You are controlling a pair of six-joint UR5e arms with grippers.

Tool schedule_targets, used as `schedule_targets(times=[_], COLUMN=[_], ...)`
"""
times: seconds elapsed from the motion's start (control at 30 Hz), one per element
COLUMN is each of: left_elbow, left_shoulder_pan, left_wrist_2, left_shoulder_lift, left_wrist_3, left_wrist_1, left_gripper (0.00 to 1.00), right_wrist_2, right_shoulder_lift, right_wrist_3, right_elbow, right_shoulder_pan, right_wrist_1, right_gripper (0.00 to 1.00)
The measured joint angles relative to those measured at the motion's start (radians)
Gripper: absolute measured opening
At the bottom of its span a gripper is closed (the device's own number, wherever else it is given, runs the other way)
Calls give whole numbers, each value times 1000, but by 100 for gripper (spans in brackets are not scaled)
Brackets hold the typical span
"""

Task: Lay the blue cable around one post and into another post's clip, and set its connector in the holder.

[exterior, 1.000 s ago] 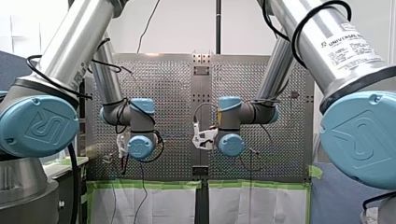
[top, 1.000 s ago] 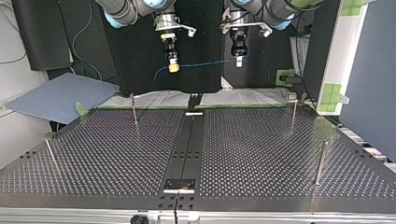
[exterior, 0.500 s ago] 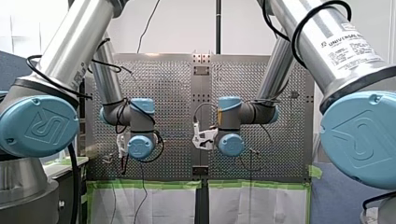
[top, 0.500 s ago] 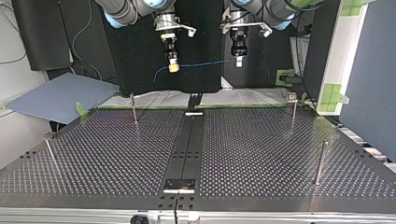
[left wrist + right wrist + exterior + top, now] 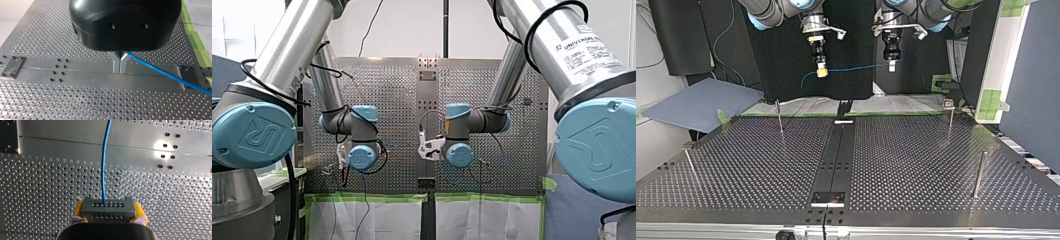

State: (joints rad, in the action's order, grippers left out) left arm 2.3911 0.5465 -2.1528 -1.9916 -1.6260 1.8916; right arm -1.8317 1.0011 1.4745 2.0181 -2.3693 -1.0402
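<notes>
In the top view both grippers hang high above the perforated table. My right gripper, at that view's left, is shut on the dark connector, which sits between its yellow pads. From the connector the blue cable runs across to my left gripper, at the view's right. In the left wrist view the metal fingers are shut on the blue cable, which trails off to one side. The front view hides both grippers behind the wrists.
Thin posts stand on the table: two at the far side and two nearer the side edges. A central rail carries a small plate near the front edge. A blue mat lies beyond the far left corner.
</notes>
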Motion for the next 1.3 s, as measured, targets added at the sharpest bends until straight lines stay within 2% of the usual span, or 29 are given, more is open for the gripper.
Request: schedule_targets(times=[0.23, 0.33, 0.9, 1.3], left_elbow=[0, 0, 1, 6], left_shoulder_pan=[0, 0, 1, 6], left_wrist_2=[0, 0, 0, -2], left_shoulder_lift=[0, 0, 0, -46], left_wrist_3=[0, 0, -1, -8], left_wrist_1=[0, 0, 0, -24], left_gripper=[0, 0, 0, 0], right_wrist_2=[0, 0, 0, 1], right_shoulder_lift=[0, 0, 0, 0], right_wrist_3=[0, 0, 0, 0], right_elbow=[0, 0, 0, 0], right_shoulder_pan=[0, 0, -1, -1], right_wrist_1=[0, 0, 4, 21], right_gripper=[14, 7, 7, 7])
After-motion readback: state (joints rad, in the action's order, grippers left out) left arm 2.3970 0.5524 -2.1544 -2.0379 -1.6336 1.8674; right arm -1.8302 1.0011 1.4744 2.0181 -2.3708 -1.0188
